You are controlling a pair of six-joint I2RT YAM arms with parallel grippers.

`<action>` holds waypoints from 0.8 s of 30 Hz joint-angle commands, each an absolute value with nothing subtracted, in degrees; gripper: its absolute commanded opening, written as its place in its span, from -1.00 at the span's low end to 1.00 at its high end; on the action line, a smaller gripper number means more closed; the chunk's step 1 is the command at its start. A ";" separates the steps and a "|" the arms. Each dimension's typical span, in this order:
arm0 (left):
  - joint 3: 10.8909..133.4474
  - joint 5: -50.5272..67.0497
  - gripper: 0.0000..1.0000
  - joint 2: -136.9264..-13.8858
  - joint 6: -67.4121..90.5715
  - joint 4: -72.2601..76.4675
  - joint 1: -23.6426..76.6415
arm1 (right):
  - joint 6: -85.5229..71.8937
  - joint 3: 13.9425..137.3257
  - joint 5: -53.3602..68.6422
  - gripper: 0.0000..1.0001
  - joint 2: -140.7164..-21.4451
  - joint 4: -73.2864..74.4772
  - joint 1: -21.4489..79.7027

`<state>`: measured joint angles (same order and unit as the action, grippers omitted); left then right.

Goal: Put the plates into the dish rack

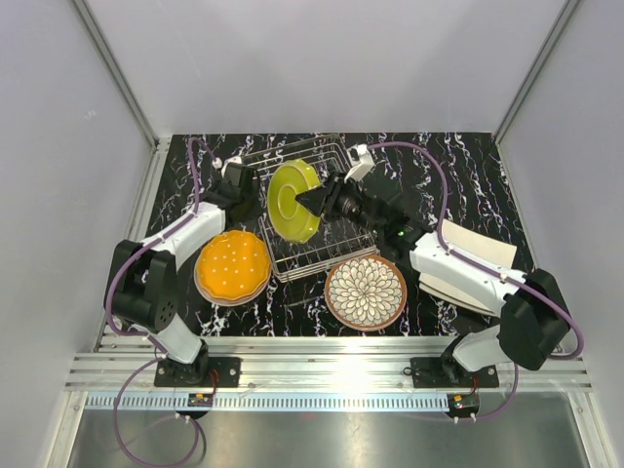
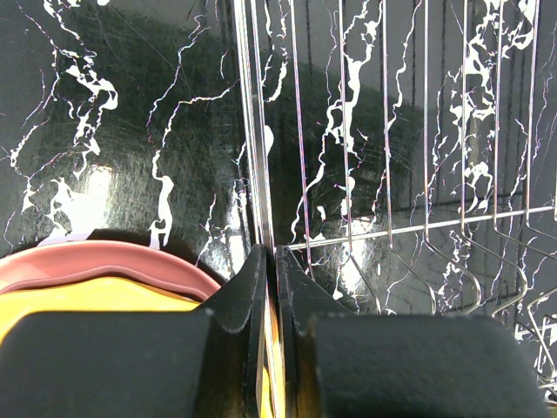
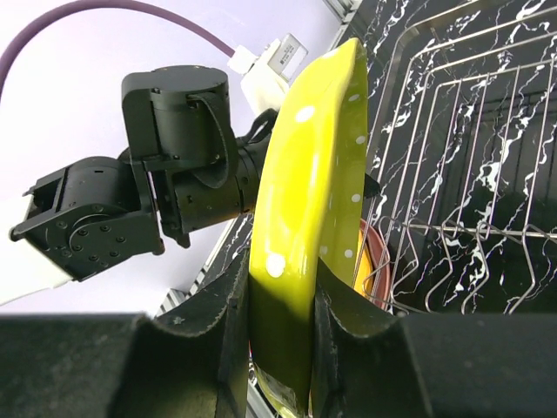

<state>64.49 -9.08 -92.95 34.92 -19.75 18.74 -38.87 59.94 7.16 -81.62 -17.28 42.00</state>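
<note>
Clamped lime-green plate (image 3: 306, 218) upright between right fingers (image 3: 213, 348) — lower rim partly hidden; pinched dish rack (image 1: 330, 249) wire in shut left fingers (image 2: 235, 326); caught pink plate (image 2: 113, 259) under orange plate (image 2: 87, 300) — both cut off — from left wrist.

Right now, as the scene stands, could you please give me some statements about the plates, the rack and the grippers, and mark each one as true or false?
1. The right gripper grips the lime-green plate by its rim. True.
2. The lime-green plate lies flat on the table. False: it is held up on edge at the dish rack.
3. The orange plate rests on a pink plate. True.
4. The petal-patterned plate stands inside the dish rack. False: it lies on the table, in front of the dish rack.
5. The left gripper is wide open. False: it is shut on a side wire of the dish rack.
</note>
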 commanded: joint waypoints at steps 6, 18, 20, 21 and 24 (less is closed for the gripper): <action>65.74 -7.47 -0.97 -91.14 33.84 -16.26 19.51 | -43.41 62.93 10.37 -1.00 -84.37 -30.58 42.54; 65.22 -6.86 -1.00 -91.23 34.28 -15.29 19.60 | -46.14 62.05 11.95 -1.00 -90.70 -33.66 42.54; 64.95 -6.68 -1.00 -91.32 34.54 -15.12 19.60 | -45.97 61.17 12.13 -1.00 -91.05 -33.84 42.54; 64.86 -6.59 -1.00 -91.32 34.63 -15.03 19.60 | -45.71 61.00 12.13 -1.00 -91.14 -32.97 42.63; 64.51 -6.42 -1.00 -91.14 35.07 -14.51 19.69 | -45.61 60.30 11.78 -1.00 -90.53 -31.56 42.80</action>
<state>64.42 -9.21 -92.95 34.76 -19.55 18.81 -42.92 59.77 9.23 -91.57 -22.87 41.82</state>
